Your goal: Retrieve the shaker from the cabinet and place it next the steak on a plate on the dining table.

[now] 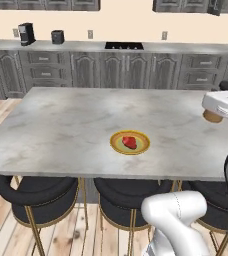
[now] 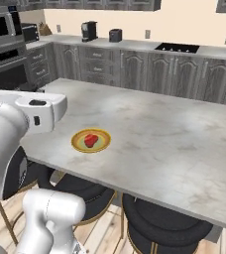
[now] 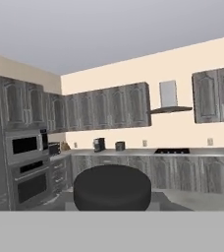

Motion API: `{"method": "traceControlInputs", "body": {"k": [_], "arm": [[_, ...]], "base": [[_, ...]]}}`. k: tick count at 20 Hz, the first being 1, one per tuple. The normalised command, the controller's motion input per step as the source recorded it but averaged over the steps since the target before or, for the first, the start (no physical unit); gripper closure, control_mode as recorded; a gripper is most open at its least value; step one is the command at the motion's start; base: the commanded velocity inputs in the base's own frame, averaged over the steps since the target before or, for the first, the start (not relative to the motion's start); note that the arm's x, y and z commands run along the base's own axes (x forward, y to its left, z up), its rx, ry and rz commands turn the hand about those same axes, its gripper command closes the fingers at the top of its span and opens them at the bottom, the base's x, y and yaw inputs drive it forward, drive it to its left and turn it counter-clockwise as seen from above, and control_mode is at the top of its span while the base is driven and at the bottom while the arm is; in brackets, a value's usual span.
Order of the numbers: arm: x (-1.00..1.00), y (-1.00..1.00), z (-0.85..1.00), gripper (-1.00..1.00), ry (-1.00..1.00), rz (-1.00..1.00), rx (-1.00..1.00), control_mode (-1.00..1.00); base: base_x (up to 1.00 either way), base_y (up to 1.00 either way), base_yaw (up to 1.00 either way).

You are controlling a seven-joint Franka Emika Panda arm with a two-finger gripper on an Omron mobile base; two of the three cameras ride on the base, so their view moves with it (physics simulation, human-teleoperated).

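Observation:
The yellow-gold plate (image 1: 117, 144) (image 2: 75, 143) lies near the front edge of the marbled dining table (image 1: 66, 120) (image 2: 174, 134), with the red steak (image 1: 130, 142) (image 2: 90, 140) at its centre. My gripper (image 1: 225, 102) hovers close to me, nearer than the plate. The shaker is held in it: its orange-brown base (image 1: 212, 117) shows below the white hand, and its dark cap (image 3: 112, 187) sits close up in the hand view. The fingers themselves are hidden.
Black round stools (image 1: 38, 195) (image 2: 159, 223) stand under the table's near edge. The wall counter (image 1: 76, 46) carries a coffee machine (image 1: 26, 33) and a toaster (image 1: 57, 36), beside a cooktop (image 1: 124, 46). Grey wall cabinets (image 3: 109, 106) and an oven stack (image 2: 6, 54) are beyond.

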Motion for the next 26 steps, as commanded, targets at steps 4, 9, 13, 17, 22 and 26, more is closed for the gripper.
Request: {"method": "traceControlInputs", "body": {"k": [4,9,13,17,22,26], "arm": [[0.45,-0.43,-0.31,1.0,0.19,0.19,-0.01,-1.0],[0.61,-0.3,-0.46,1.0,0.16,0.24,-0.08,-1.0],[0.63,-0.22,-0.56,1.0,0.0,0.3,-0.02,-1.0],[0.62,-0.07,-0.57,1.0,0.0,0.36,-0.08,-1.0],[0.62,-0.01,-0.48,1.0,0.0,0.34,-0.09,-1.0],[0.53,-0.11,-0.34,1.0,0.0,0.32,-0.06,-1.0]], "base": [[0.0,0.0,0.0],[0.0,0.0,0.0],[0.0,0.0,0.0],[0.0,0.0,0.0],[0.0,0.0,0.0],[0.0,0.0,0.0]]}}
